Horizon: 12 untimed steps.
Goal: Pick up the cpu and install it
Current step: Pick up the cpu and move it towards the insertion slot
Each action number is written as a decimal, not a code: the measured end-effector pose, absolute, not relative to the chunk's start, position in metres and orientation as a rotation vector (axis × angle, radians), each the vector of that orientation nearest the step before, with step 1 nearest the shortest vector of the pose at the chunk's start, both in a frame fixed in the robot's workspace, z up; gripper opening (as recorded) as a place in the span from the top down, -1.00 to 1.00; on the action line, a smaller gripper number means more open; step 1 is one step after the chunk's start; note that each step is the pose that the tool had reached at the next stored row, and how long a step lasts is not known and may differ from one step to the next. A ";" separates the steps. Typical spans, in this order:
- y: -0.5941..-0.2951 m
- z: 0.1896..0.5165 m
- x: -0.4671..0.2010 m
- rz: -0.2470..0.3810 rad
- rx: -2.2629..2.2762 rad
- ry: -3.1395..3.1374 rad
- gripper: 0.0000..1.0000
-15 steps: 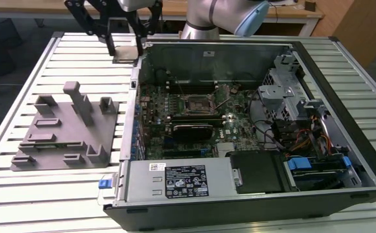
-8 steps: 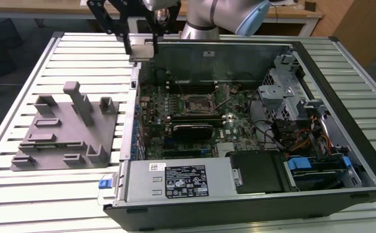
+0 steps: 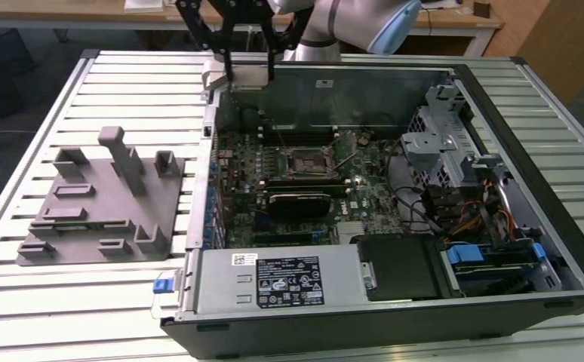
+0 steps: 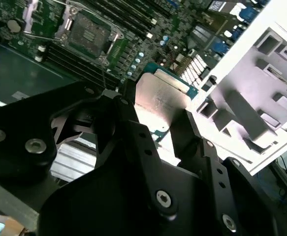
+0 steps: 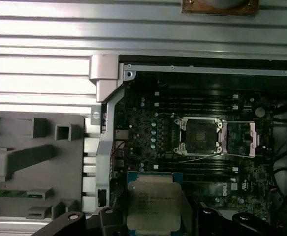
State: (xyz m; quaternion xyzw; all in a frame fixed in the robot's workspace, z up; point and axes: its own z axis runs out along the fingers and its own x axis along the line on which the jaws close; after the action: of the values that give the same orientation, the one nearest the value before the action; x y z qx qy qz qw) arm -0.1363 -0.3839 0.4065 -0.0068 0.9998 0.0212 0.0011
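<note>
Gripper (image 4: 158, 115), shown pinching the cpu (image 4: 158, 96) by its edges between 2 fingers (image 4: 132, 125); the cpu is held in the air, well apart from the open socket (image 5: 198, 133) on the board (image 5: 145, 130).

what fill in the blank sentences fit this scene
The jaws are ____ on the cpu.
The grey fixture lies at the exterior view's ____ of the computer case.
The socket on the motherboard holds ____ chip.
Missing: shut; left; no.
</note>
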 end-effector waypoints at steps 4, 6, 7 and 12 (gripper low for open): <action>-0.381 0.405 -0.119 0.066 -0.021 3.139 -0.05; -0.380 0.405 -0.110 0.067 -0.022 3.139 -0.05; -0.380 0.405 -0.105 0.067 -0.021 3.139 -0.05; -0.378 0.404 -0.084 0.067 -0.021 3.139 -0.05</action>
State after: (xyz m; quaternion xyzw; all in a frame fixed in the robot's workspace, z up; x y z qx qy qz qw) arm -0.0835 -0.3782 0.4037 -0.0068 0.9997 0.0213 0.0011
